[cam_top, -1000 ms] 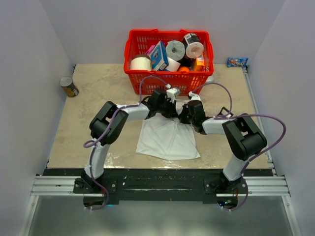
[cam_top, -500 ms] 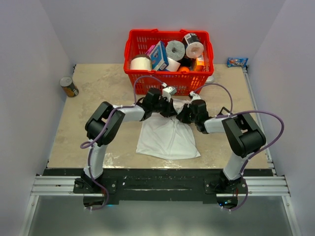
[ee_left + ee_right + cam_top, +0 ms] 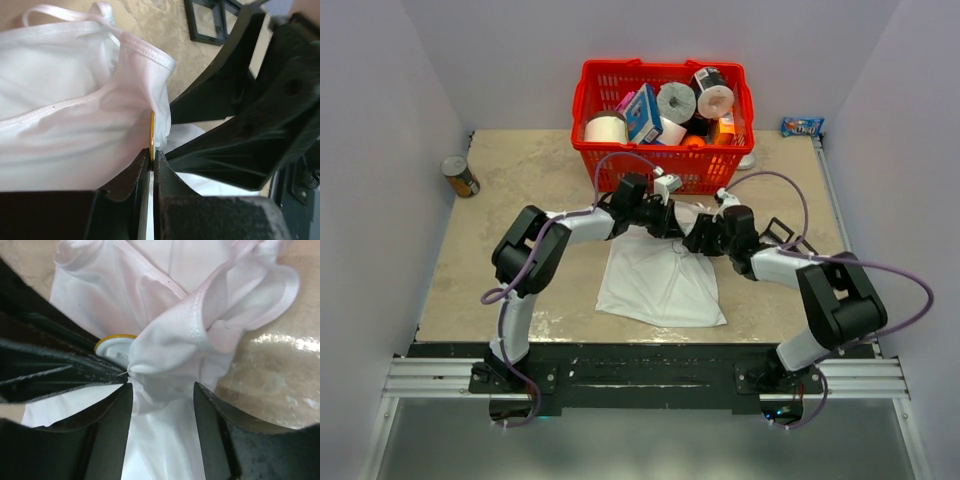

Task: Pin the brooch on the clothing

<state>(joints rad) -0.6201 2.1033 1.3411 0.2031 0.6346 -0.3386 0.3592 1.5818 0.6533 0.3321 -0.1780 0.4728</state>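
The clothing, a white T-shirt [image 3: 660, 285], lies on the table with its collar end bunched up between the two grippers. My left gripper [image 3: 152, 155] is shut on the brooch [image 3: 151, 132], whose thin gold edge shows between the pads, pressed against a fold of the T-shirt [image 3: 65, 115]. In the right wrist view the brooch [image 3: 112, 340] shows a yellow rim and pale back, with its pin tip at the gathered T-shirt [image 3: 170, 340]. My right gripper [image 3: 162, 390] is open, its fingers either side of the fabric bunch. From above, the left gripper [image 3: 672, 220] and right gripper [image 3: 697, 238] almost touch.
A red basket [image 3: 665, 165] with paper rolls and boxes stands just behind the grippers. A can [image 3: 460, 176] lies at the far left and a blue packet [image 3: 801, 126] at the far right corner. Grey walls close in the table.
My right gripper has opened and let go of the fabric bunch, and the right arm has swung outward to the right. The left gripper stays shut on the brooch at the collar.
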